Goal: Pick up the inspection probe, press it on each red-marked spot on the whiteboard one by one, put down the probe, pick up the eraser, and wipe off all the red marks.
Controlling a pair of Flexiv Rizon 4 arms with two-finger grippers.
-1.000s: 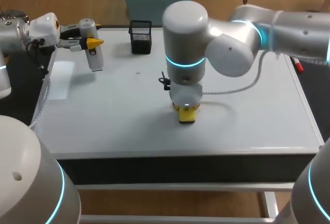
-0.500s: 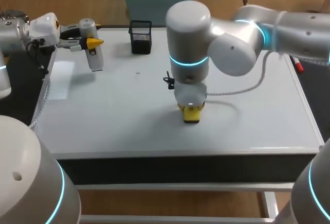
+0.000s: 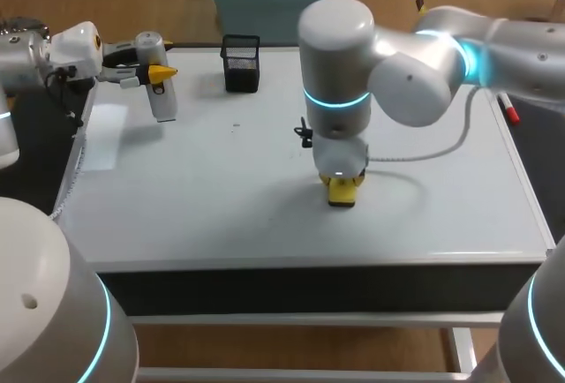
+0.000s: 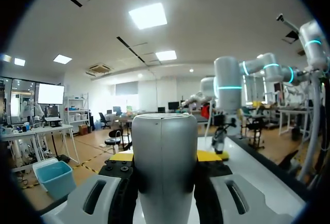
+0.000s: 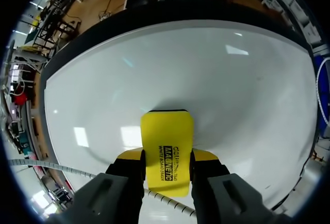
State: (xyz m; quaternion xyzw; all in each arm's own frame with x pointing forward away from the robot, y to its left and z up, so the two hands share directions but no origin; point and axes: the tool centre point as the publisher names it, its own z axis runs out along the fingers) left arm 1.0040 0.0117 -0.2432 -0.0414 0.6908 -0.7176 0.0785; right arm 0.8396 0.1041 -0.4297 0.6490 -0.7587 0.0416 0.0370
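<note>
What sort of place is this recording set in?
Probably a robotics lab bench: a whiteboard tabletop, my right gripper shut on a yellow eraser, my left gripper holding an inspection probe.

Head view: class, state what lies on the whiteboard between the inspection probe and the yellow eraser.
Only bare whiteboard, save a tiny dark speck, separates the inspection probe from the eraser, as the head view shows.

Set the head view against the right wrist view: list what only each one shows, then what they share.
Only the head view: the left end effector shut on the inspection probe by the table's far left corner, and a black mesh holder. Only the right wrist view: the yellow top face of the eraser, with both fingers against its sides. Both: the right end effector holding the eraser on the whiteboard.
</note>
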